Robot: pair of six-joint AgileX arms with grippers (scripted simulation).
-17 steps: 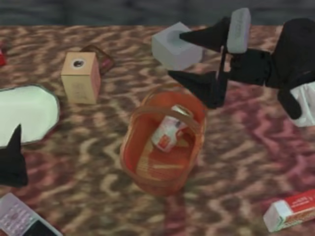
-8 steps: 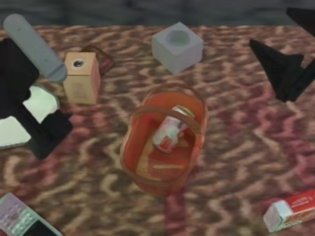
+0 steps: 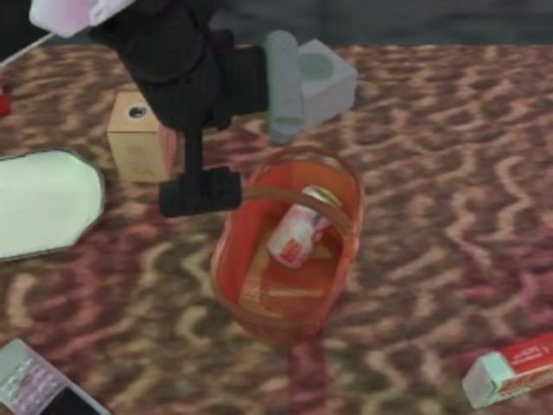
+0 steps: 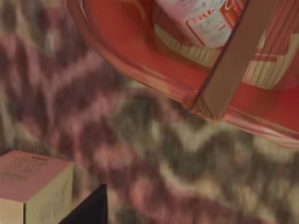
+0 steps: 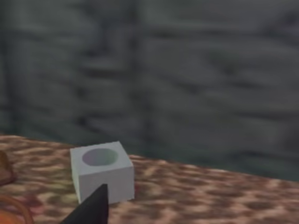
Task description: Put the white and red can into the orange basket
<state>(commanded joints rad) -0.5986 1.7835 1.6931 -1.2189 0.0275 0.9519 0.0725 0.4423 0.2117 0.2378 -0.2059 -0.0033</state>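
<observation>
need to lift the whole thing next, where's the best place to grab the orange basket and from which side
Probably the arched handle, at its crown, coming straight down from above. It spans the orange basket across the middle and stands clear of the white and red can lying tilted beneath it. The left gripper sits beside the basket's left rim.

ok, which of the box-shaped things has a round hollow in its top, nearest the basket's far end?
The grey cube box behind the orange woven basket. The tan box has only a small hole; the red and white carton lies flat at the right.
</observation>
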